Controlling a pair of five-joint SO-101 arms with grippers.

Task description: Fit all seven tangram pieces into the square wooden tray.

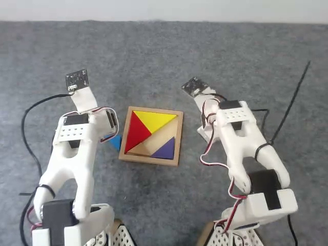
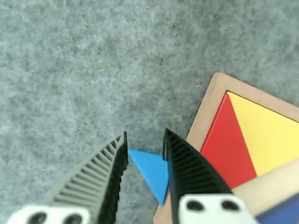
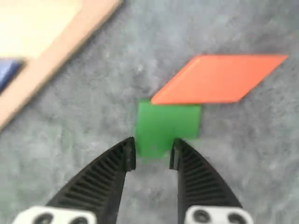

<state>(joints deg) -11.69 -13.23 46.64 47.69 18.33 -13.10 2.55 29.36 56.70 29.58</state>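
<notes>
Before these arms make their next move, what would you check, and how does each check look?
1. Left jaws open and straddling the blue triangle: ok.
2. Right jaws open, green square just ahead of their tips: ok.
3. Green square free of the orange parallelogram: not ok, they touch.
4. Bare wood left in the wooden tray: ok.
5. Blue triangle clear of the tray's rim: cannot tell, a jaw hides it.

There is one square wooden tray (image 1: pixel 148 160) and six tangram pieces can be counted. Four are triangles: one red (image 1: pixel 136 134), one yellow (image 1: pixel 155 122), one purple (image 1: pixel 166 148) and one light blue (image 2: pixel 152 170). The other two are one green square (image 3: pixel 168 126) and one orange parallelogram (image 3: pixel 217 79).
</notes>
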